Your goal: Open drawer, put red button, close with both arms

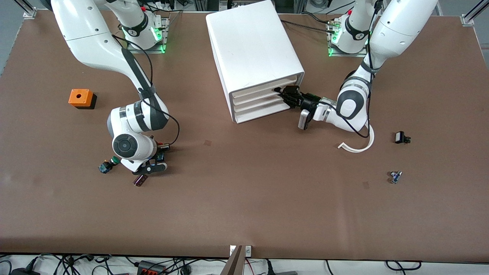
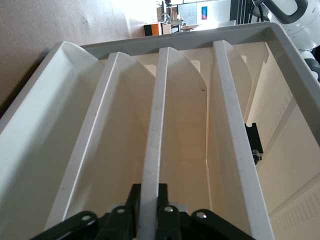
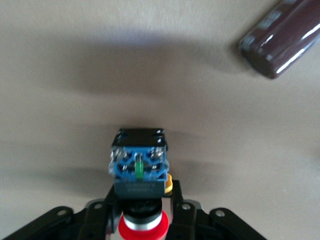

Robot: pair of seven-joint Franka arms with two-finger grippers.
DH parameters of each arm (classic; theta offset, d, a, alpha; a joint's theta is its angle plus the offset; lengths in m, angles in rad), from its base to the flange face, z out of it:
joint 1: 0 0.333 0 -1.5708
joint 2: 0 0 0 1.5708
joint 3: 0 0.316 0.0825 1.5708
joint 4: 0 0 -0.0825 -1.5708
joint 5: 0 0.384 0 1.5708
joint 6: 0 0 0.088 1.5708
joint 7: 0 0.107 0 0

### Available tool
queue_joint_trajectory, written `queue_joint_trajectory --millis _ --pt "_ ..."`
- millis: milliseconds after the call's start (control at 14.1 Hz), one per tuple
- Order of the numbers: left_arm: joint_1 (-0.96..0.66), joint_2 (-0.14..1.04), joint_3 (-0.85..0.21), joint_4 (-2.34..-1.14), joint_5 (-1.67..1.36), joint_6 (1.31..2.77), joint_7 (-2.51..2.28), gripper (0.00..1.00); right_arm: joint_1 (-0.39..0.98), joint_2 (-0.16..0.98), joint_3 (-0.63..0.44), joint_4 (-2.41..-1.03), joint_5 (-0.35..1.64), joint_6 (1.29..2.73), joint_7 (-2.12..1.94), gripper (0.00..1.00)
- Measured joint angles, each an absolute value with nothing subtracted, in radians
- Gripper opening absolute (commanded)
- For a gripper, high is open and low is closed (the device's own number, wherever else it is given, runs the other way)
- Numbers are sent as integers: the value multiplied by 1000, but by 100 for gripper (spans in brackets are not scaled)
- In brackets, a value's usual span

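Note:
The white cabinet (image 1: 254, 49) stands at the table's middle near the robots' bases, with four drawers alike. My left gripper (image 1: 280, 93) is shut on the front lip of one of the middle drawers (image 1: 259, 95). In the left wrist view the fingers (image 2: 134, 200) pinch that drawer's lip (image 2: 157, 125), which stands level with the others. My right gripper (image 1: 154, 162) is low over the table toward the right arm's end, shut on the red button (image 1: 160, 156). The right wrist view shows its red cap (image 3: 142, 229) and blue-and-black body (image 3: 139, 160) between the fingers (image 3: 176, 197).
A green-capped button (image 1: 107, 166) and a dark brown cylinder (image 1: 140, 180) lie beside my right gripper. An orange box with a hole (image 1: 80, 98) sits nearer the right arm's base. A white curved strip (image 1: 359, 147), a small black part (image 1: 401, 137) and a small blue part (image 1: 395, 176) lie toward the left arm's end.

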State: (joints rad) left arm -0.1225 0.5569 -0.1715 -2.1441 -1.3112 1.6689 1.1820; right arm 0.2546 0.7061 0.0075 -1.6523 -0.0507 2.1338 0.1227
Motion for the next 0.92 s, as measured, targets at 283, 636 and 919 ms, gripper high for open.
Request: queue_joint_trajectory --millis 283,636,919 --pt "-114 563 -172 -2129 -1315 1670 1178 2 256 676 7 -1553 -33 2098 123 0" --pt "-72 615 -154 -2028 -1315 1672 1131 3 324 655 14 -1368 -32 2047 123 0" --pt "-36 666 -143 -1927 -1301 1672 1092 100 433 657 15 -1299 -30 2041 123 0"
